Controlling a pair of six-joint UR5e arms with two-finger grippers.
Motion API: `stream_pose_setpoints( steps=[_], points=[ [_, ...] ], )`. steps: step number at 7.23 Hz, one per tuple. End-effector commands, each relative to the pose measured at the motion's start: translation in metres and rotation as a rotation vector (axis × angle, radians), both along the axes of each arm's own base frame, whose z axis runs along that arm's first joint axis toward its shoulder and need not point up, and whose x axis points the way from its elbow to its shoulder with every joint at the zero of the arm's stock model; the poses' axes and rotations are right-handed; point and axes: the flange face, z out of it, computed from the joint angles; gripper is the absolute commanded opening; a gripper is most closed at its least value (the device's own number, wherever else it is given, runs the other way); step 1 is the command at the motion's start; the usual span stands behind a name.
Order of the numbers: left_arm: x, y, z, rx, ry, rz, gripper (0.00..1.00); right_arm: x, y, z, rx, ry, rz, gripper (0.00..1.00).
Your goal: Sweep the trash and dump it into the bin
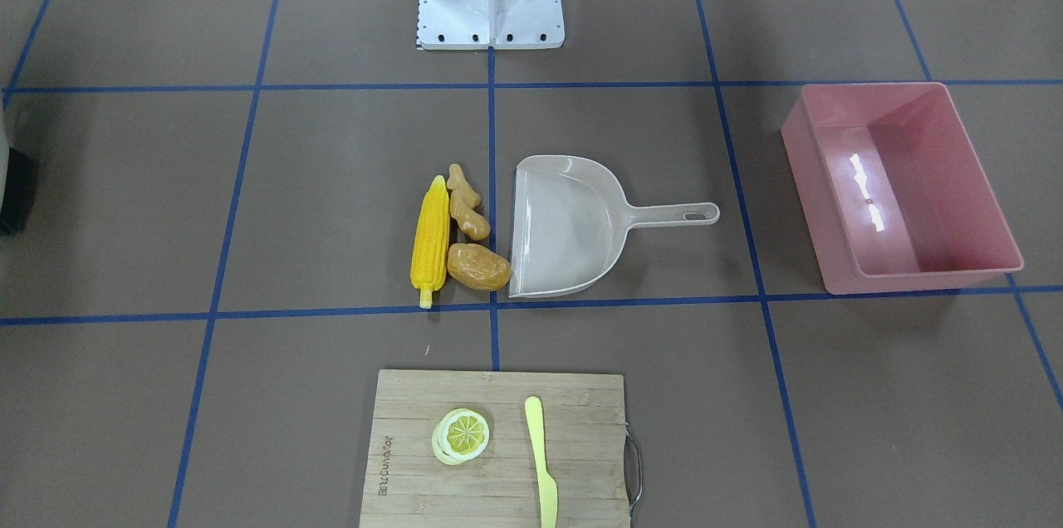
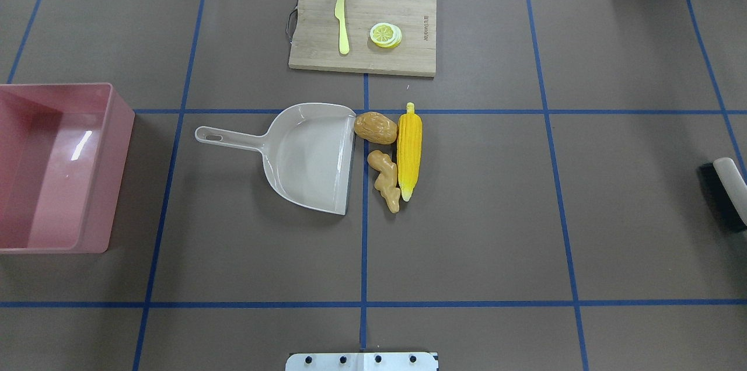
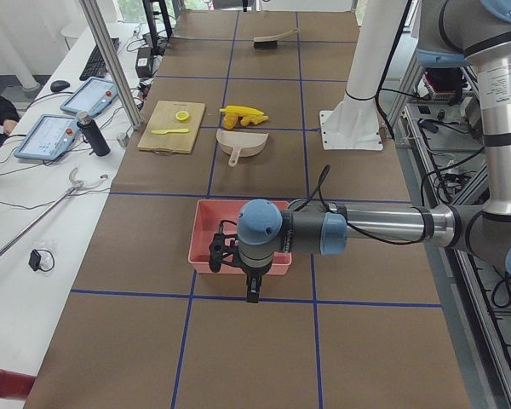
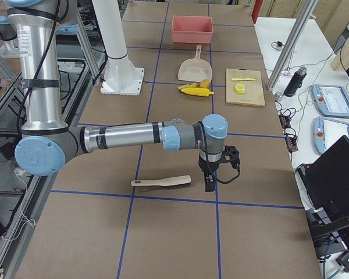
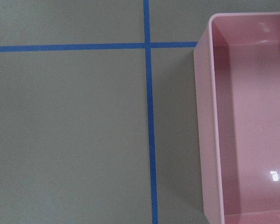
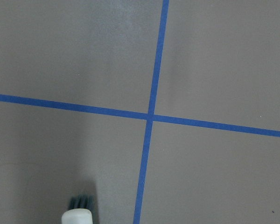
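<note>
beside the dustpan (image 2: 309, 155), at its mouth, lie the corn cob (image 2: 409, 152), ginger root (image 2: 387, 179) and potato (image 2: 375, 128), well apart from the pink bin (image 2: 121, 167); sweeping looks unstarted. whether the left end effector (image 3: 252, 288) or right end effector (image 4: 209, 182) is clenched cannot be told. next: grasp the brush (image 4: 163, 182).

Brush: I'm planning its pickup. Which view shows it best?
Exterior right: the whole brush shows, handle to bristles. Overhead and front-facing clip it at the edge, right wrist catches one end, exterior left shows it tiny, left wrist nothing.
</note>
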Motion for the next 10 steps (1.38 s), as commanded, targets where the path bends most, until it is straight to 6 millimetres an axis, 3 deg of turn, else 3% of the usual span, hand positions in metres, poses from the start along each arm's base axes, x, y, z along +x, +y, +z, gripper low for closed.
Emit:
stream_pose_setpoints(
  steps=[1, 2, 4, 7, 9, 10],
  points=[
    [0.032, -0.052, -0.047, 0.109, 0.002, 0.073, 0.98, -0.001, 0.003, 0.004, -0.011, -0.011, -0.001, 1.0],
    [0.07, -0.083, -0.086, 0.192, 0.009, 0.15, 0.98, -0.001, 0.005, 0.005, -0.015, -0.012, 0.0, 1.0],
    [0.188, -0.145, -0.198, 0.404, 0.043, 0.342, 0.98, 0.0, 0.016, 0.013, -0.036, -0.033, -0.001, 1.0],
    [0.337, -0.147, -0.314, 0.638, 0.038, 0.533, 0.98, -0.003, 0.031, 0.007, -0.094, -0.094, 0.061, 1.0],
    [0.388, -0.132, -0.356, 0.717, 0.057, 0.595, 0.98, -0.043, 0.067, -0.026, -0.139, -0.127, 0.073, 1.0],
    [0.382, -0.123, -0.368, 0.772, 0.073, 0.594, 0.98, -0.048, 0.099, -0.027, -0.175, -0.127, 0.08, 1.0]
  ],
)
